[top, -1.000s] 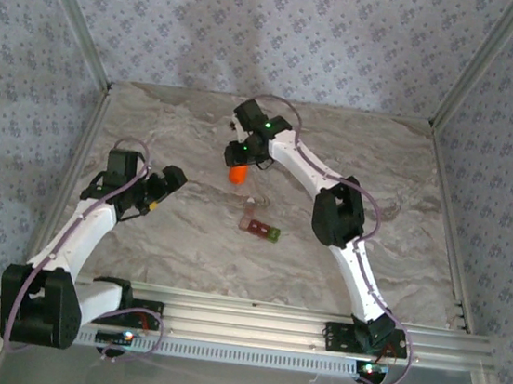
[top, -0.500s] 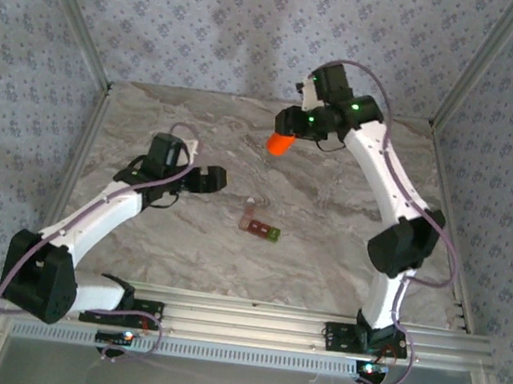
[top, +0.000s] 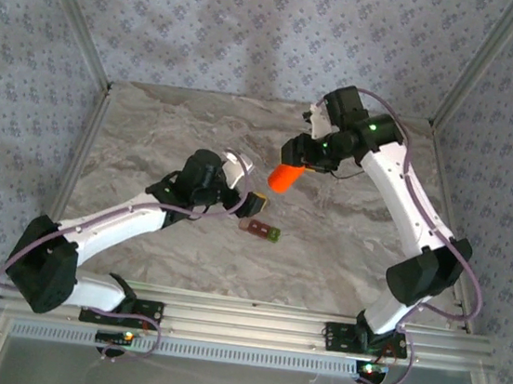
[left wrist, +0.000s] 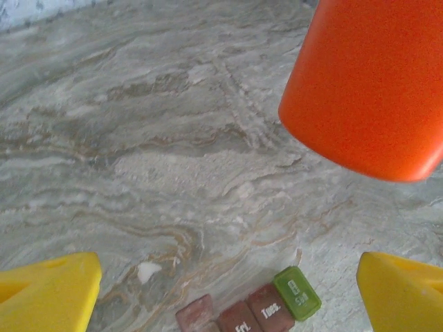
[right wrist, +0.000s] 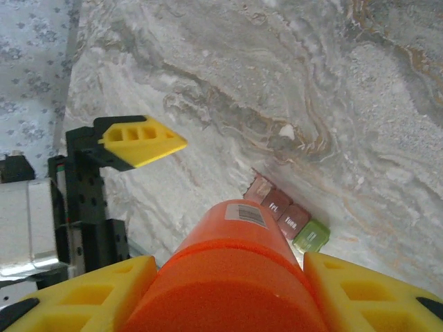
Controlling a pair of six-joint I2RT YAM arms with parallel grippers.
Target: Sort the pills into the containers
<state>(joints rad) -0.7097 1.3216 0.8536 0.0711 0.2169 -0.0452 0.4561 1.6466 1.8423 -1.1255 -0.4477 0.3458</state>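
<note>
1. Two grippers are hanging close to each other above the middle of the grey marbled table [top: 151, 132].
2. We are seeing the right gripper [top: 300, 156] clamping the orange plastic bottle [top: 286, 177] across its round body. The bottle is tilting down to the left, up in the air.
3. The left gripper [top: 244, 183] is standing wide open just beside the free end of the bottle, with nothing between its yellow fingertips [left wrist: 48, 297].
4. The containers, a flat dark red-brown plastic strip of joined compartments [left wrist: 239, 315] with one green end [left wrist: 296, 293], are lying on the table just below the left gripper. Neither arm is touching them.
5. A small white speck [left wrist: 149, 271] is lying near the strip; we cannot tell if it is a pill.
6. We are judging the bottle to be light, stiff and smooth, so it may be slipping or turning in the jaws. A hold across the middle of the body seems safest to us.
7. The strip is looking light and flat, so it is probably sliding easily on the smooth stone. We are thinking it is better to take it by the long edges than by the thin lids.
</note>
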